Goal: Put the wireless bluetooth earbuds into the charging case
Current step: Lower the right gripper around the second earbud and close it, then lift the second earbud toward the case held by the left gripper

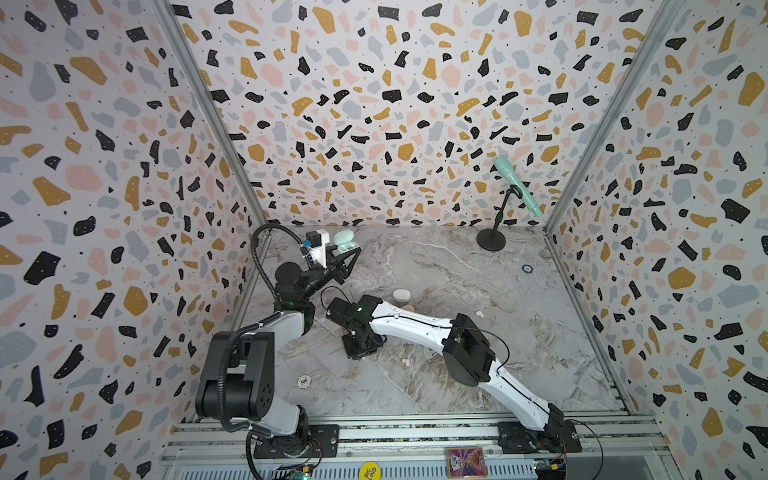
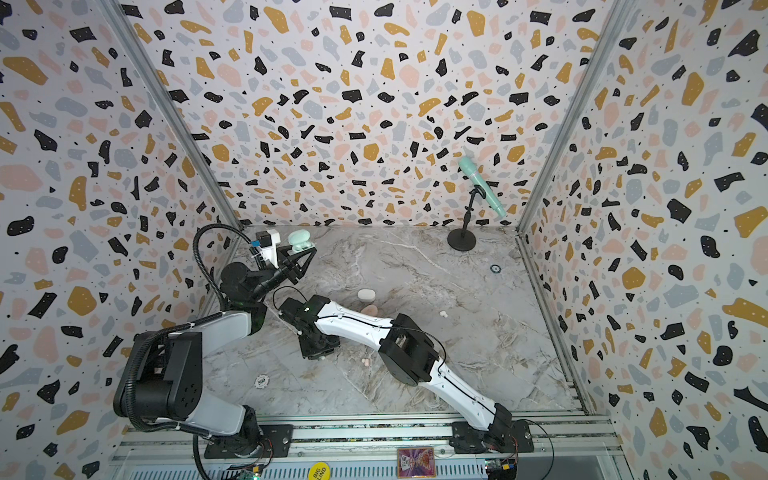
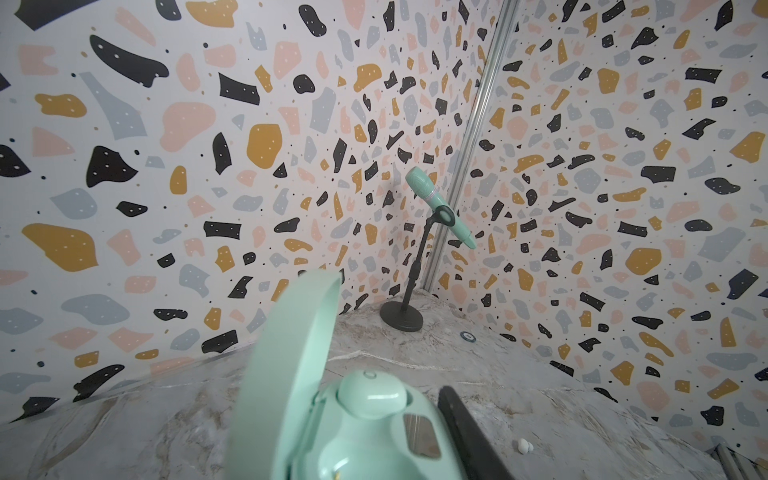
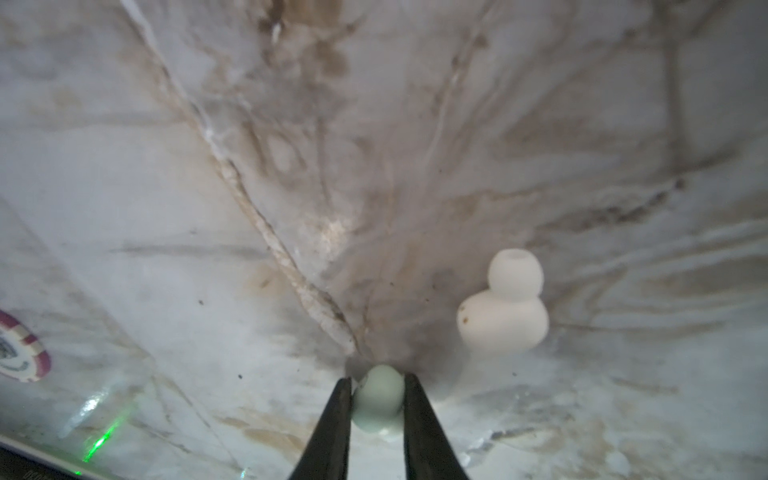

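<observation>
- The small mint green plastic earbud (image 4: 378, 399) is pinched tight between the two black fingers of the right hand (image 4: 377, 386), down at the grey marble bench (image 4: 166, 208).
- A small white plastic earbud (image 4: 503, 311) lies near that hand, not touching it.
- The left hand (image 1: 345, 252) holds the open mint green plastic case (image 3: 353, 436); a second mint green earbud (image 3: 370, 392) sits inside it.

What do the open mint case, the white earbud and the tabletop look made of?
Mint case: smooth hard plastic, satin sheen with soft highlights.
White earbud: probably a matte plastic body; its hollow rounded tip looks like silicone.
Tabletop: marble-veined surface; real stone or printed laminate, cannot tell.
</observation>
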